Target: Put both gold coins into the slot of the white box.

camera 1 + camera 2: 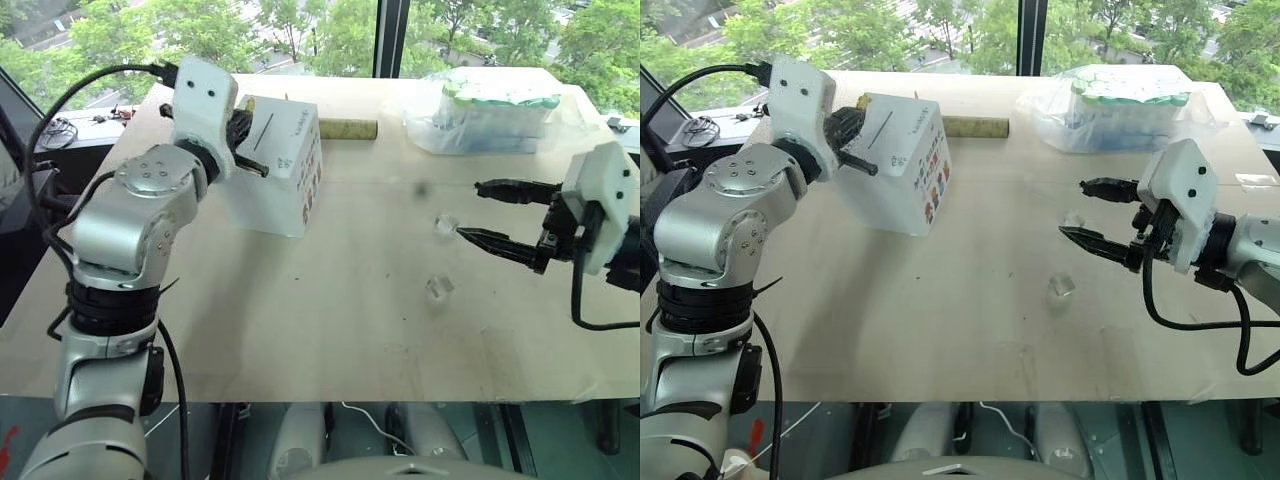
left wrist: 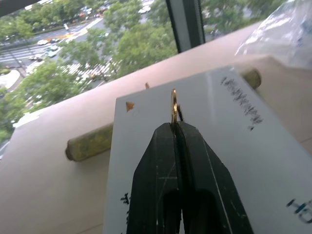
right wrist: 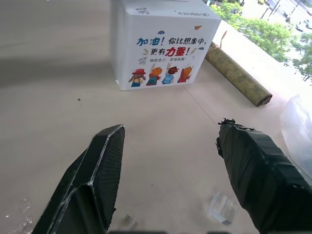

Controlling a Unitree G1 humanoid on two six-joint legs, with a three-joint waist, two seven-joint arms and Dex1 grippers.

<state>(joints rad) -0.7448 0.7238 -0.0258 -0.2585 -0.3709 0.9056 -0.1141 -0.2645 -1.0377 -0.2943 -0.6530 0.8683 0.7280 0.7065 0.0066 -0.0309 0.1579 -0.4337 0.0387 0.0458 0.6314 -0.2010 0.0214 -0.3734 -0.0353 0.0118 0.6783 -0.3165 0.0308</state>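
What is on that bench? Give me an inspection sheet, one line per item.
Surface: tan table, a few dark specks.
Job's things: white box standing near the left hand; one gold coin pinched edge-on above the box top; second coin nothing seen.
Clutter: two small clear holders, clear bag of white-green packs, olive roll behind the box.
Hands: left hand shut on the coin; right hand open, empty.
Cables: black cable on the right arm.
Surroundings: window, trees outside.

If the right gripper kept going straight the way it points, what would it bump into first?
Probably the white box: the open right gripper points across bare table toward its picture side, though depth is uncertain.
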